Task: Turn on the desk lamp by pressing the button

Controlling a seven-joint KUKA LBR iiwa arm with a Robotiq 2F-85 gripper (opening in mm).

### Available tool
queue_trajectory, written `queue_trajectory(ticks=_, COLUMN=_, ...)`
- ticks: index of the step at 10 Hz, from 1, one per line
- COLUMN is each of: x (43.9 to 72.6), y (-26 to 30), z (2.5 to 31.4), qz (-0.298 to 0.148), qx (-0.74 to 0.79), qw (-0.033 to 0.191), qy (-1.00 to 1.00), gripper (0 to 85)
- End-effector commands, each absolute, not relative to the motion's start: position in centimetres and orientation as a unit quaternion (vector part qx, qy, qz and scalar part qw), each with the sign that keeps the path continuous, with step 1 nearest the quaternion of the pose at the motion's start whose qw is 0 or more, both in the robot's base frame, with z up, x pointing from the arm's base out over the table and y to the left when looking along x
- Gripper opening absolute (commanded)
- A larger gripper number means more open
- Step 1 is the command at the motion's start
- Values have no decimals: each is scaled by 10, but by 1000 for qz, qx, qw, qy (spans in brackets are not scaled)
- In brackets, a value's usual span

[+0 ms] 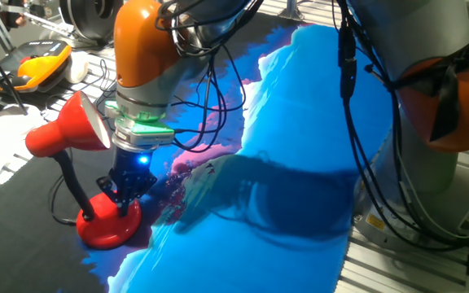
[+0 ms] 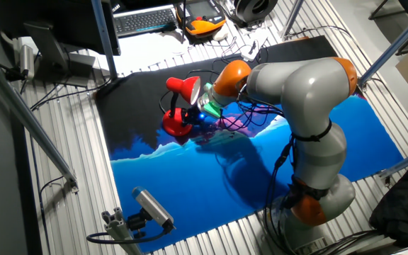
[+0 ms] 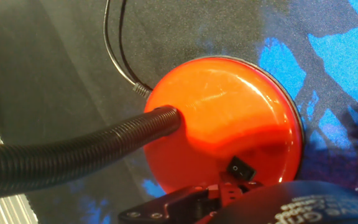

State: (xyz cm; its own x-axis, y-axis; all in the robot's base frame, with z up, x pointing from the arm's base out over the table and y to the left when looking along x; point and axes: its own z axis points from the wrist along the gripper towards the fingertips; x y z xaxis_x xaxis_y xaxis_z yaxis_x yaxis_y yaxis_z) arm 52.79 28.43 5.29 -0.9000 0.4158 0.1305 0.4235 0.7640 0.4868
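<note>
Gripper (image 1: 127, 194), black and lit by a blue glow from the ring above it, is hanging right over the round red dome base of the small red desk lamp (image 1: 80, 163), its tips reaching down to the top of the base; the fingers are pressed together. The lamp is standing on the dark part of the surface (image 1: 23, 244), just beside the edge of the blue-patterned cloth (image 1: 300, 163), with its cone shade tilting out to the side on the thin black ribbed neck. In the hand view, the tiny dark rectangular button (image 3: 241, 168) is sitting on the lower slope of the base, just above the black gripper parts at the bottom edge. A thin black cord (image 3: 114, 43) is trailing from the base across the dark surface. An orange-and-black gadget (image 1: 35, 67) is lying well apart, behind the lamp.
</note>
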Motion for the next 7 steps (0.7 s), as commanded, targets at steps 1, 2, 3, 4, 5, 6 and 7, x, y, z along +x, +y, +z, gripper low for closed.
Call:
queue_trajectory(ticks=1, x=528, y=284, z=52, qz=-261, qx=-223, qw=7, qy=-939, gripper=0)
queue_trajectory(ticks=2, x=528, y=284, z=52, qz=-261, qx=-222, qw=7, qy=-939, gripper=0)
queue_trajectory(ticks=3, x=527, y=284, z=51, qz=-261, qx=-222, qw=7, qy=-939, gripper=0)
queue_trajectory(ticks=4, x=526, y=283, z=50, qz=-261, qx=-221, qw=7, qy=-940, gripper=0)
queue_trajectory(ticks=5, x=525, y=283, z=49, qz=-261, qx=-220, qw=7, qy=-940, gripper=0)
queue_trajectory(ticks=6, x=525, y=284, z=47, qz=-256, qx=-217, qw=6, qy=-942, gripper=0)
queue_trajectory(ticks=7, x=524, y=283, z=46, qz=-256, qx=-216, qw=5, qy=-942, gripper=0)
